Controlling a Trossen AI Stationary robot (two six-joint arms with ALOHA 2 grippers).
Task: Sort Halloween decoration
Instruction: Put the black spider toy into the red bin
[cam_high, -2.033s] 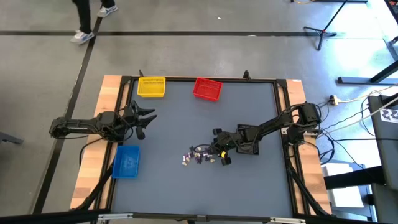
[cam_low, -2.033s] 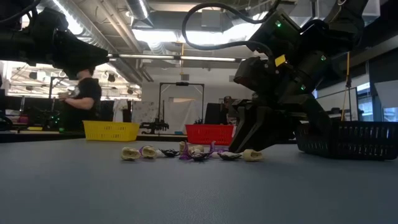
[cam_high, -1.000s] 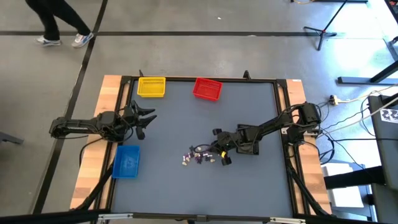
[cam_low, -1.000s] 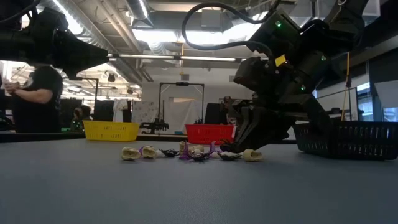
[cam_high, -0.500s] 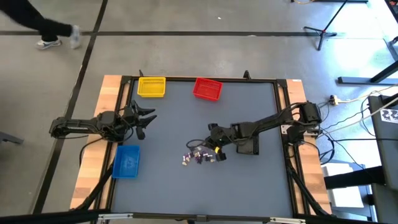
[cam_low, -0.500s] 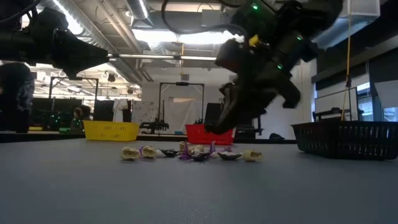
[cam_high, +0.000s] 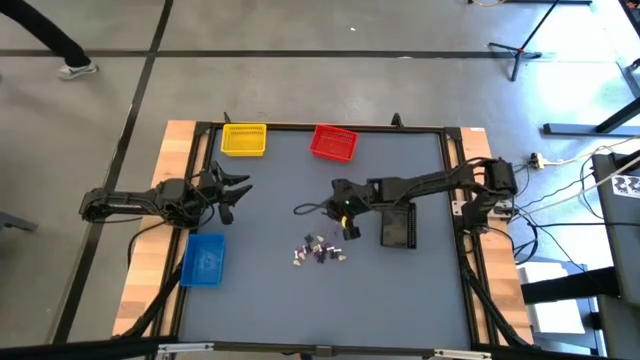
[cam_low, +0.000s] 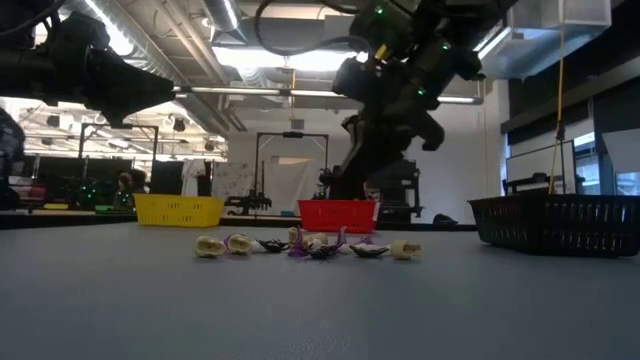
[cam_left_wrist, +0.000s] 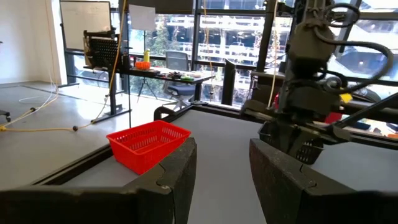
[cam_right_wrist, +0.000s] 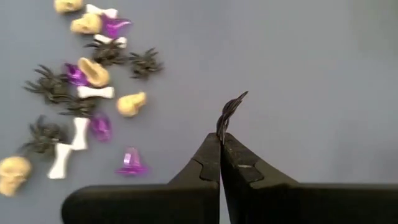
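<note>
Right gripper (cam_right_wrist: 221, 140) pinched fully closed on a small dark spidery trinket (cam_right_wrist: 231, 110), raised above the grey table (cam_high: 270, 290), just beside the scattered pile of tiny white, purple, dark and tan Halloween trinkets (cam_high: 320, 250). Black mesh bin (cam_high: 398, 226) near the pile. Left gripper (cam_high: 232, 192), fingers spread and empty, well apart from the pile.

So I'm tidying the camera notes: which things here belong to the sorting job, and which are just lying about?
Part of the job:
- pile of tiny white, purple, dark and tan Halloween trinkets
- right gripper, shut on a small dark spider-like trinket
- yellow, red, blue and black plastic bins

Just there:
- left gripper, open, waiting
</note>
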